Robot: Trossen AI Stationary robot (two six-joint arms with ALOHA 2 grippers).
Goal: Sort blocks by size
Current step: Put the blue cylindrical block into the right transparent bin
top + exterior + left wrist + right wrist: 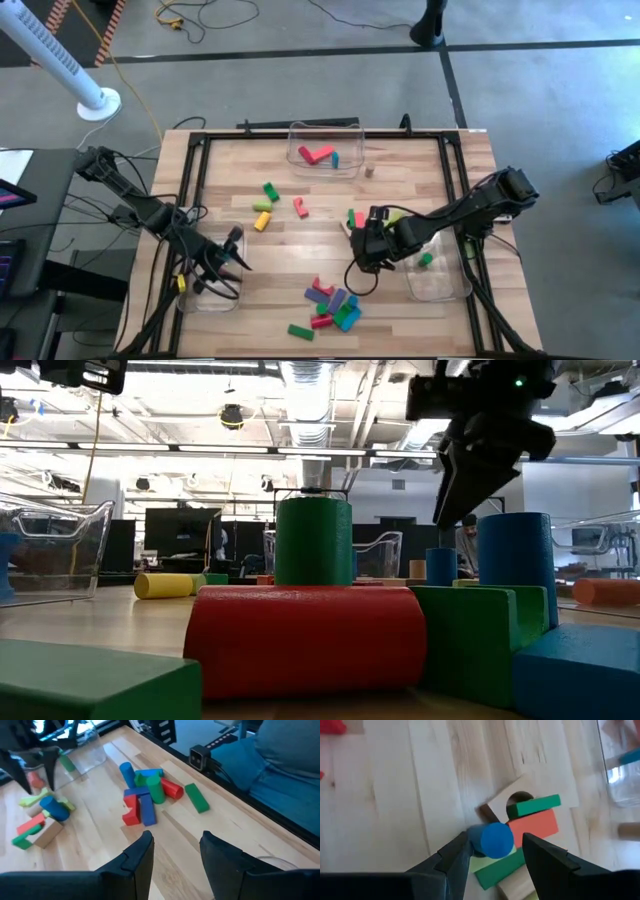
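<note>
Right end effector (492, 857) astride upright blue cylinder (496, 839)

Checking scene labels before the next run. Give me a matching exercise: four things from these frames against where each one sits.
Things:
1. blue cylinder
2. red arch block
3. green bar
4. left gripper

Places:
A. lying alone on the wood, nearest the table's edge, beside the near pile
B. between the right gripper's open fingers, not yet clamped
C. in the near pile, against the blue bar
D. open, hovering over bare wood short of that pile

Pairs: 1-B, 2-C, 3-A, 4-D
</note>
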